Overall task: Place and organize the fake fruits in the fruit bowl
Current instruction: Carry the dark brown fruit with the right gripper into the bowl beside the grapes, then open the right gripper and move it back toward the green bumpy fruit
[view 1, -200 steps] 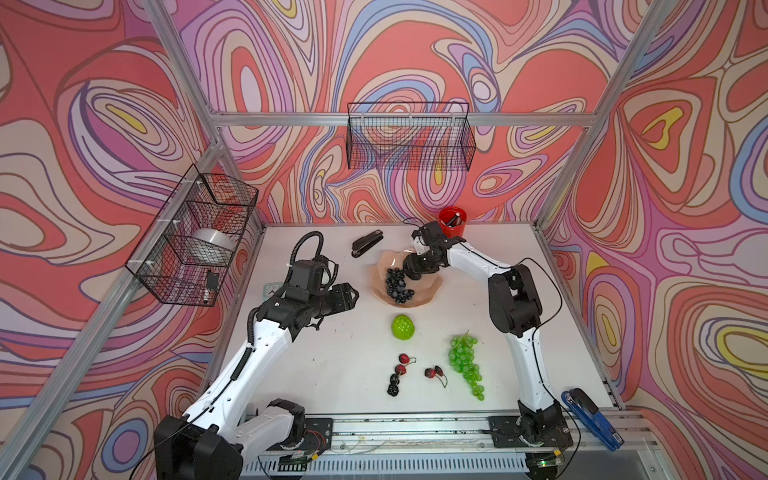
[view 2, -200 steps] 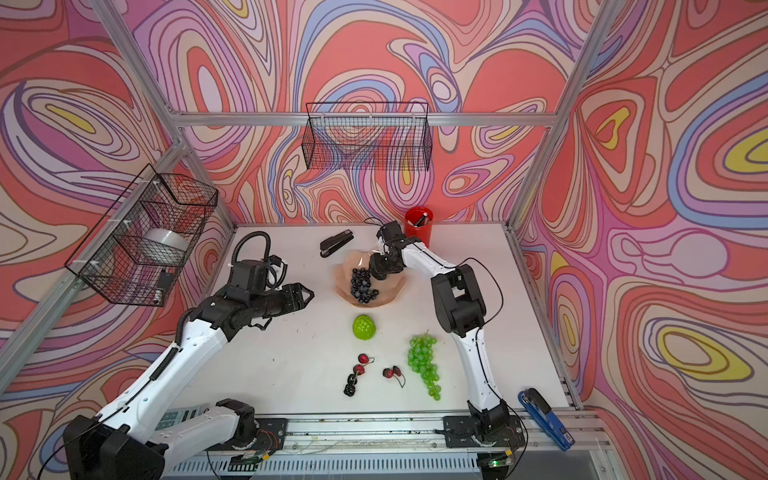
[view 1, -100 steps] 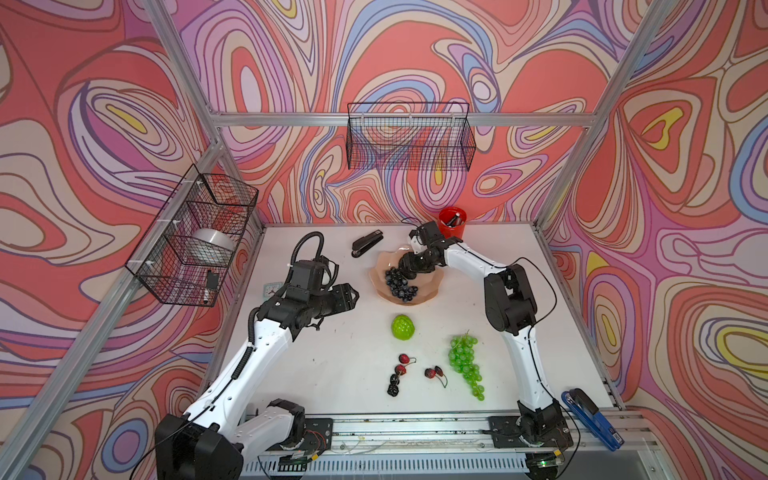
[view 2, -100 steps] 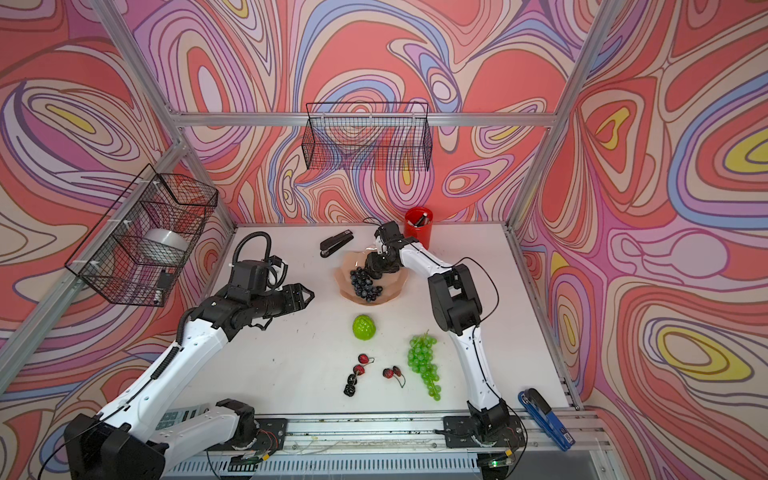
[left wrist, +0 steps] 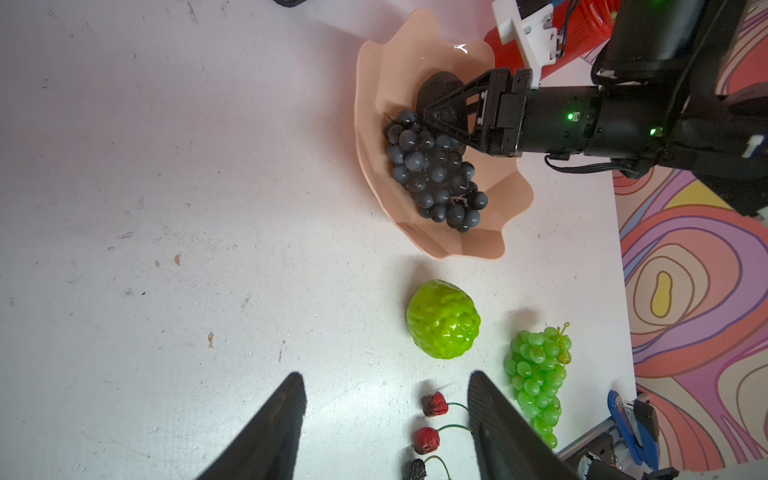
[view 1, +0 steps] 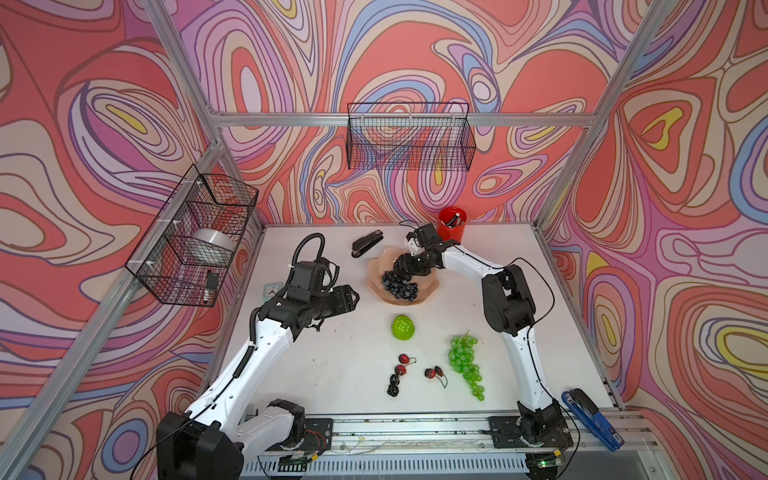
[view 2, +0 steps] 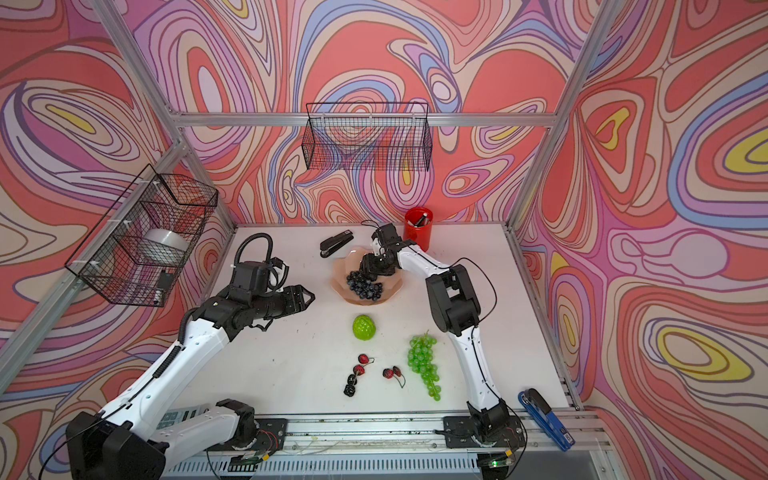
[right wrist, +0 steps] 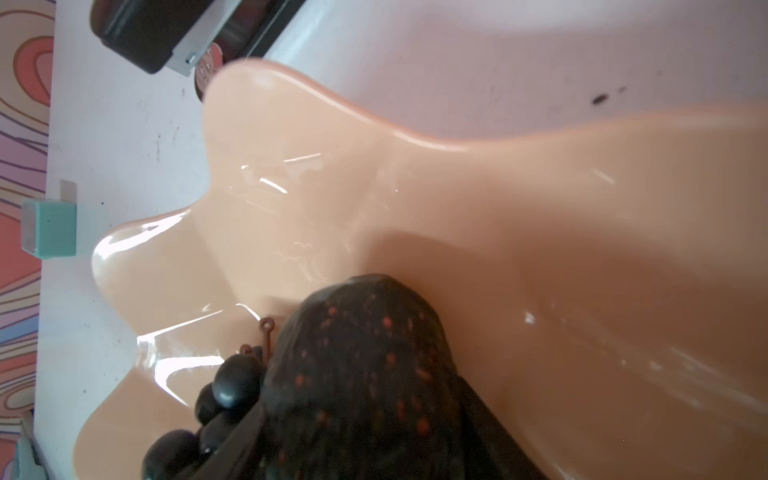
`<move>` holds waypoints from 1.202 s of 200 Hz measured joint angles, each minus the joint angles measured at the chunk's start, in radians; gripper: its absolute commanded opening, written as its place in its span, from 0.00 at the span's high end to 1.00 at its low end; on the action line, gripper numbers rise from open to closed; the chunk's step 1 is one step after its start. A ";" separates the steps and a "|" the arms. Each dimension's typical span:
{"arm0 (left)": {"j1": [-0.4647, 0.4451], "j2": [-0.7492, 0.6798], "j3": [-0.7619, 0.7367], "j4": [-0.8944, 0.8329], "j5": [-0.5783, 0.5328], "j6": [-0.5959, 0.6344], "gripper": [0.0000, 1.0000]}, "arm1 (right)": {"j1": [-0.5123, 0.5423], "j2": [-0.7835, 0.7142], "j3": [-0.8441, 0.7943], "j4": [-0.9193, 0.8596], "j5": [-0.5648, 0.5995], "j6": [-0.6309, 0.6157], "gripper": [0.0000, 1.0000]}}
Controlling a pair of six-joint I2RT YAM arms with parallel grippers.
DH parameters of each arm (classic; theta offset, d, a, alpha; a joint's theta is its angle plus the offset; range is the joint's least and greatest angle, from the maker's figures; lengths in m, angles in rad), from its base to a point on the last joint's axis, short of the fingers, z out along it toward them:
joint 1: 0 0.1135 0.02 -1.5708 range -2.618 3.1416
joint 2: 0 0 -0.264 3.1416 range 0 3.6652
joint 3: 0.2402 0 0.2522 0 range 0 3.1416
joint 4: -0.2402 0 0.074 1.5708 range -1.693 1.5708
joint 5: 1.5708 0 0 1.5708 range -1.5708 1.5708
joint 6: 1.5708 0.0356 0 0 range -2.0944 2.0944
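Observation:
The peach-pink fruit bowl (view 1: 428, 289) (left wrist: 415, 54) stands at the back middle of the table. The dark purple grape bunch (view 1: 400, 286) (left wrist: 436, 174) lies in it. My right gripper (view 1: 401, 267) reaches down into the bowl, part open around the dark avocado (right wrist: 365, 353) (left wrist: 436, 87), which rests against the bowl's inner wall beside the grapes. My left gripper (view 1: 353, 297) (left wrist: 386, 378) hovers open and empty, left of the bowl. On the table in front lie the lime-green round fruit (view 1: 403, 327), the green grape bunch (view 1: 464, 361), red cherries (view 1: 402, 359) and blackberries (view 1: 393, 384).
Behind the bowl lie a black stapler (view 1: 366, 243) and a red cup (view 1: 452, 222). A small clock (view 1: 271, 289) sits near the left edge, and a blue tool (view 1: 590, 415) at the front right corner. Wire baskets (view 1: 409, 137) (view 1: 195, 237) hang on the back and left walls.
My right gripper has shifted slightly inside the bowl with the avocado. The left arm has not moved.

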 measured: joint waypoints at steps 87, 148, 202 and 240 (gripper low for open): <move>0.000 0.061 0.032 -0.021 0.012 0.005 0.21 | 0.000 -0.115 0.000 -0.061 0.085 -0.119 0.21; 0.000 0.103 0.084 -0.048 0.014 0.013 0.21 | 0.018 -0.372 -0.144 -0.049 0.134 -0.168 0.21; 0.000 0.113 0.066 -0.035 0.013 0.009 0.21 | 0.173 -0.632 -0.484 -0.048 0.227 -0.144 0.21; 0.000 0.114 0.014 -0.010 0.011 0.000 0.22 | 0.321 -0.734 -0.644 -0.053 0.266 -0.055 0.20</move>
